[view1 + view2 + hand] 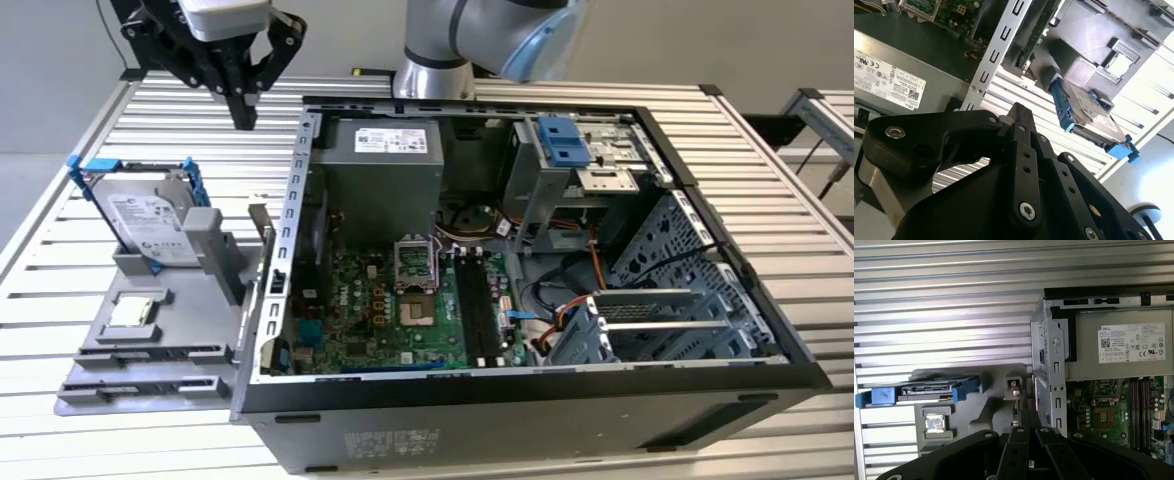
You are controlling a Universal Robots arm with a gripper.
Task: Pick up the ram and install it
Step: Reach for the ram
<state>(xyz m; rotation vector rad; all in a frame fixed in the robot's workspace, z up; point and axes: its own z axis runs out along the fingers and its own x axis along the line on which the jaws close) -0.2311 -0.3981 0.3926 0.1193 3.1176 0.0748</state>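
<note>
The ram (259,226) is a thin stick standing on edge in the grey fixture (160,345), in a long holder at its front end. An expansion card close to the open computer case's outer wall shows end-on in the first wrist view (1013,390) and as a dark green strip in the second wrist view (1035,31). My gripper (244,120) hangs above the slatted table behind the fixture. It points down, shut, with nothing between its fingers. It is well above and behind the ram, apart from it. The motherboard's black slots (475,300) lie inside the case.
A silver hard drive in a blue frame (134,208) stands on the fixture's far end, and a small square silver chip (132,312) lies nearer the front. The case's grey power supply (380,165) and metal side wall (296,200) rise beside the expansion card.
</note>
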